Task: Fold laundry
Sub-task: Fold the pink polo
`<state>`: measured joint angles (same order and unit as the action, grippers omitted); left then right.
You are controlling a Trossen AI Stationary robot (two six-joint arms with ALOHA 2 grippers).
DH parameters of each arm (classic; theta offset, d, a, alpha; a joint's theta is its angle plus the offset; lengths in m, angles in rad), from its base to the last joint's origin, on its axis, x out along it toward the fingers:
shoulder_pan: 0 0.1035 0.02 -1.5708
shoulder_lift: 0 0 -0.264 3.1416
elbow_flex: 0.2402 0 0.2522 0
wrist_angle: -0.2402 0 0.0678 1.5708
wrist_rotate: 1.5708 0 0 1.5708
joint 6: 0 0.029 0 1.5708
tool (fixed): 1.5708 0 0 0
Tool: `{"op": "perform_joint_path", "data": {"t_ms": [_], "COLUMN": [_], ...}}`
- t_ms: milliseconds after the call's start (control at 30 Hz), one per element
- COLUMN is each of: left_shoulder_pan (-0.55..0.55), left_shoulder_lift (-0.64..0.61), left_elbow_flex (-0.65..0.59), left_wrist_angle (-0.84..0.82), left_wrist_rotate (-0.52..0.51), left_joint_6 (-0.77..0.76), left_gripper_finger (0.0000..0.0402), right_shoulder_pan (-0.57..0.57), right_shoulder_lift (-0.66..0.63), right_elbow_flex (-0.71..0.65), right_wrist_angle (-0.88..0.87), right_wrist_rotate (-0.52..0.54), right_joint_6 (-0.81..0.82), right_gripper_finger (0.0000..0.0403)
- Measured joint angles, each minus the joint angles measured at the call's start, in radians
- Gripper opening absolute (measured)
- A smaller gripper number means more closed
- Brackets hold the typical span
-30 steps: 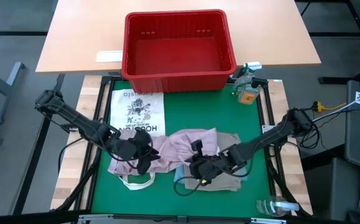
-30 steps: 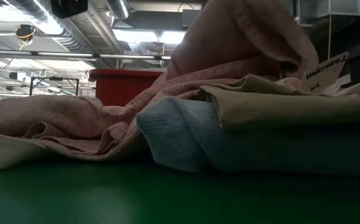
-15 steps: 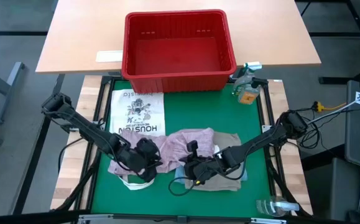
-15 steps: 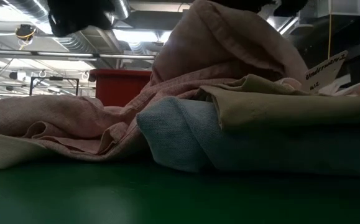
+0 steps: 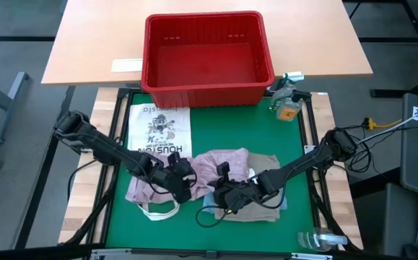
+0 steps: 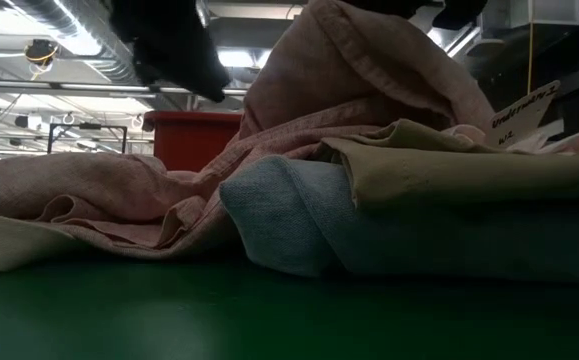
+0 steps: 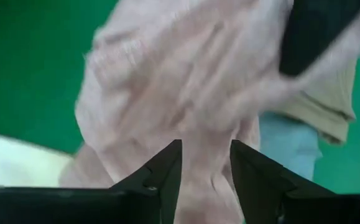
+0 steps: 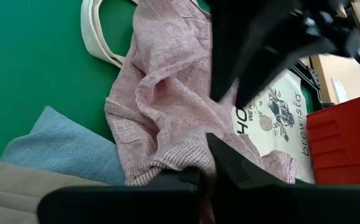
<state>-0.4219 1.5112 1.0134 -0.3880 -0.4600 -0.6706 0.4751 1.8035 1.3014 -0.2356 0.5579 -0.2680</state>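
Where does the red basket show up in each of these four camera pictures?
High view: red basket at top centre, on the far table.
Low view: a red strip behind the pink shirt, left of centre.
Left wrist view: not in it.
Right wrist view: right edge.
Shared landmark: the pink shirt.

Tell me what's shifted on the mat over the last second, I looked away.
The left gripper came down toward the pink shirt, moving slightly closer to the right gripper, which slid slightly left, staying shut on the shirt's edge. The khaki cloth, jeans, printed tote and red basket stayed put.
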Motion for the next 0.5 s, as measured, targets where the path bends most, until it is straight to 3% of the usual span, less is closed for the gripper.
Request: {"op": "perform_joint_path", "data": {"t_ms": [500], "left_shoulder_pan": [0.083], "left_shoulder_lift": [0.0], "left_elbow_flex": [0.0], "left_wrist_angle": [0.129], "left_wrist_rotate": [0.053], "left_joint_6": [0.187], "left_gripper_finger": [0.0163], "right_shoulder_pan": [0.0], "right_shoulder_lift": [0.0], "right_elbow_flex": [0.0], "right_wrist_angle": [-0.01], "right_wrist_rotate": [0.0], "right_joint_6": [0.0], "right_gripper_finger": [0.0012]}}
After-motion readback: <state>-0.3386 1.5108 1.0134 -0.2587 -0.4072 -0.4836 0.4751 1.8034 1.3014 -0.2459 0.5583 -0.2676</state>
